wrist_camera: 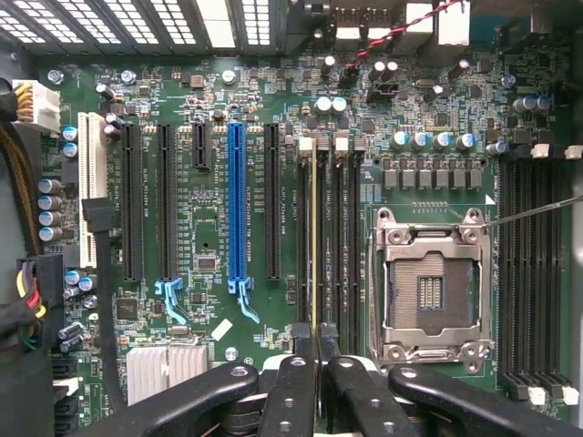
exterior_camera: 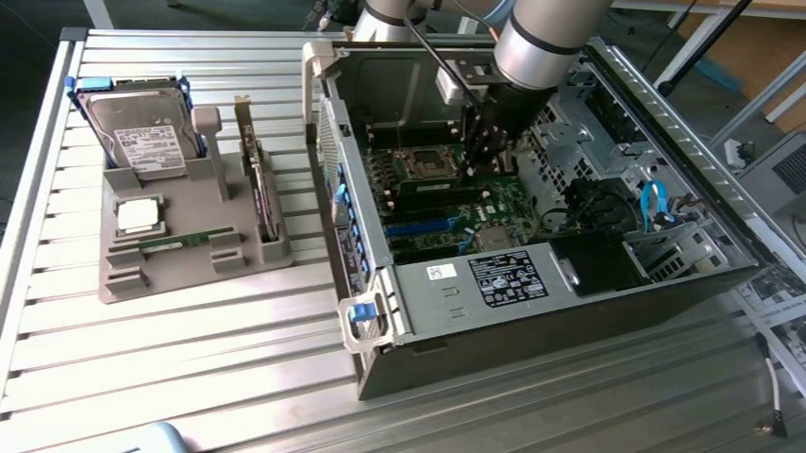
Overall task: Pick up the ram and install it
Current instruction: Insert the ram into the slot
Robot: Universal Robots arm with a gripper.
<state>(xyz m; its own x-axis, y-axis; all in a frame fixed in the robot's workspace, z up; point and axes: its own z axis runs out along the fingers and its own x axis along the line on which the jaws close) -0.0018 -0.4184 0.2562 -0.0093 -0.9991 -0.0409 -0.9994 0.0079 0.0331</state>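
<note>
While the end effector gripped the ram tightly, edge-on over the slots, it needed square, even, straight-down pressing.

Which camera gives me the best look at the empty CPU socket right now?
The wrist view: it looks straight down on the CPU socket, frame and contacts plain. The exterior view shows it slanted inside the case, beside the gripper.

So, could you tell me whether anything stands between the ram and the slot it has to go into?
Nothing visible does. The gripper holds the ram edge-on, lined up along the memory slots beside the empty processor socket; those slots look bare. Whether it touches one, I cannot tell.
</note>
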